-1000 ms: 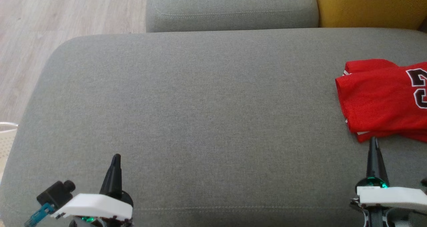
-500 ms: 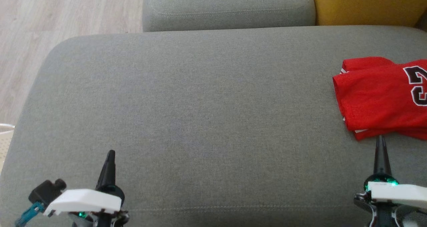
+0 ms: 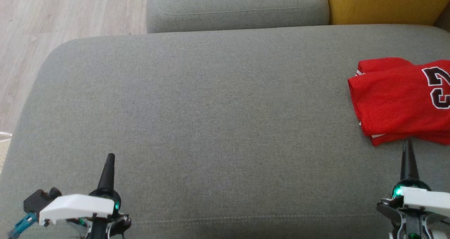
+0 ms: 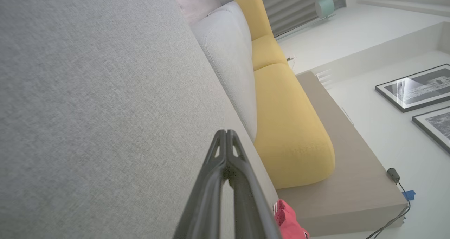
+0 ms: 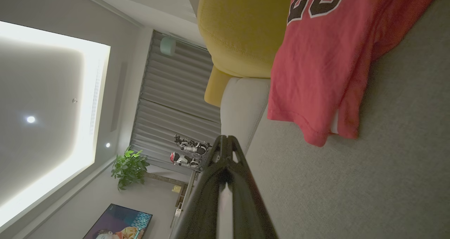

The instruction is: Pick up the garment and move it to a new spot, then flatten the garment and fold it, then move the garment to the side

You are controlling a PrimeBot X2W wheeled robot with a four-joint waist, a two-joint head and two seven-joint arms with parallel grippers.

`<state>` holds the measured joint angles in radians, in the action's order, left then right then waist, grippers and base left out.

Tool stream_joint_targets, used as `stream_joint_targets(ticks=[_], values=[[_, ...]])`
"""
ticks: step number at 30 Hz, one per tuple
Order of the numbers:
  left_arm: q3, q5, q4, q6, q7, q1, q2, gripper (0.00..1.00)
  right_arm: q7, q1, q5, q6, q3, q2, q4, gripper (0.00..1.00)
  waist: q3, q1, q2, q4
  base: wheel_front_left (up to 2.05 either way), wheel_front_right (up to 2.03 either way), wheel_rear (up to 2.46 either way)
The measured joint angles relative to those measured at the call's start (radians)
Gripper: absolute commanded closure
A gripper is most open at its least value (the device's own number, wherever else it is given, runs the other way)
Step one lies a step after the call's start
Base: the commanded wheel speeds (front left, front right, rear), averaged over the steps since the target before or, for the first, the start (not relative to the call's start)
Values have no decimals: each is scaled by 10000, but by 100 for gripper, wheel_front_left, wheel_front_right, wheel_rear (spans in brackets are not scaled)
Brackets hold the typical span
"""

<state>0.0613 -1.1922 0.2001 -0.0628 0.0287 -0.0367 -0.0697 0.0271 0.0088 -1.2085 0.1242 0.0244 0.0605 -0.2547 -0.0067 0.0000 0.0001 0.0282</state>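
Both grippers have spread apart since a second ago, beyond the small up-and-left shift of the whole head view that comes from the camera moving: the right gripper (image 3: 407, 143) sits further right under the garment (image 3: 393, 98), and the left gripper (image 3: 110, 157) sits a little further left.

A grey seat (image 3: 211, 109) takes up most of the head view. Along the top edge lie a grey cushion (image 3: 235, 7) and, at the upper right, a yellow cushion (image 3: 379, 3). Pale wood floor (image 3: 52, 17) shows at the upper left.

At the right edge of the frame the red garment lies folded on the seat, with dark, white-edged numerals on top, cut off by the frame.

Just below its lower hem, at the lower right, the right gripper points up at it. Its fingers are pressed together on nothing, and its wrist view shows the tip clear of the cloth.

At the lower left, well apart from the garment, the left gripper is likewise closed and empty over bare seat.
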Motion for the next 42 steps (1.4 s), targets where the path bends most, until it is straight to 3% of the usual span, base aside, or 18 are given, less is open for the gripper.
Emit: stream_joint_targets(ticks=[36,42], values=[[-943,-4422,690,-604,-1022,846,17,100,-1037,-587,-4217,0,711,10,-198,100,100,0,0,-283,0,0,0],[-1001,-4472,698,-604,-1037,872,33,100,-1043,-588,-4263,0,732,10,-199,100,99,0,0,-283,0,0,0]])
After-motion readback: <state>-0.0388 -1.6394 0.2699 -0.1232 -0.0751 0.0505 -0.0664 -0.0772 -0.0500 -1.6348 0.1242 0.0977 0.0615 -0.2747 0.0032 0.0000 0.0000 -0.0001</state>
